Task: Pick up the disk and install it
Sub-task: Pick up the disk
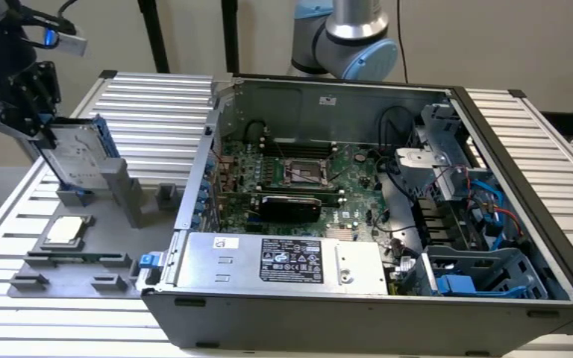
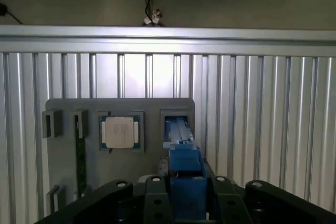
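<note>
The disk (image 1: 80, 156) stands on edge in a slot of the grey fixture plate (image 1: 77, 268) at the exterior view's left, its silver face and blue carrier frame showing. My gripper (image 1: 45, 133) reaches down onto its upper end. In the wrist view the disk (image 2: 180, 140) is seen edge-on as a blue strip running from the fixture slot up between my gripper (image 2: 184, 205). The black fingers (image 2: 156, 203) press against both sides of the carrier, so the gripper is shut on it. The disk's lower end still sits at the slot.
An open computer case (image 1: 525, 186) fills the middle and right, with motherboard (image 1: 301, 179), grey power-supply box (image 1: 286, 261) and a blue drive cage (image 1: 471, 280) at its near right corner. A small silver chip (image 1: 68, 230) (image 2: 119, 132) lies on the fixture. The ribbed aluminium table (image 1: 152, 97) surrounds everything.
</note>
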{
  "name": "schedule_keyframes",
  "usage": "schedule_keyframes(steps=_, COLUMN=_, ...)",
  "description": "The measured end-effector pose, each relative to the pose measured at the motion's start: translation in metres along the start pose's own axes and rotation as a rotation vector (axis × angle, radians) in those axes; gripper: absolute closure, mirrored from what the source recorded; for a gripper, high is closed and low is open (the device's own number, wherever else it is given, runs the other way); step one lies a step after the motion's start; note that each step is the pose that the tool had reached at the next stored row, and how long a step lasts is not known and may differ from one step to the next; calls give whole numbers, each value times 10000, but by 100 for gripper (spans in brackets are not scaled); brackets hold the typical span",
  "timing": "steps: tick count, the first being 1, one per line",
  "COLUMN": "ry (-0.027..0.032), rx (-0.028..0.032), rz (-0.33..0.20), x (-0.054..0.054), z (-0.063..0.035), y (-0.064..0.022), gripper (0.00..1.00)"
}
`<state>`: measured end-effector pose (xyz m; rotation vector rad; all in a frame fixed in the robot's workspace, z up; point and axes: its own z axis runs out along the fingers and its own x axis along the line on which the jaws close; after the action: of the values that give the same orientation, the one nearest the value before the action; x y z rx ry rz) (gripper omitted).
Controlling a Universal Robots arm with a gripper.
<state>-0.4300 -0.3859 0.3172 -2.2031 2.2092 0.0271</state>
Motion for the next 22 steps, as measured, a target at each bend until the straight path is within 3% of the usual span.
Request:
schedule_keyframes(steps=12, ry=-1, rx=2, rz=-1, x=-15, z=-550, y=-39, gripper=100)
schedule_keyframes(steps=17, ry=-21, rx=-1, rz=-12, x=-19, z=-772, y=-179, gripper=100)
schedule_keyframes(steps=22, ry=-92, rx=0, rz=-19, x=-7, z=-977, y=-381, gripper=100)
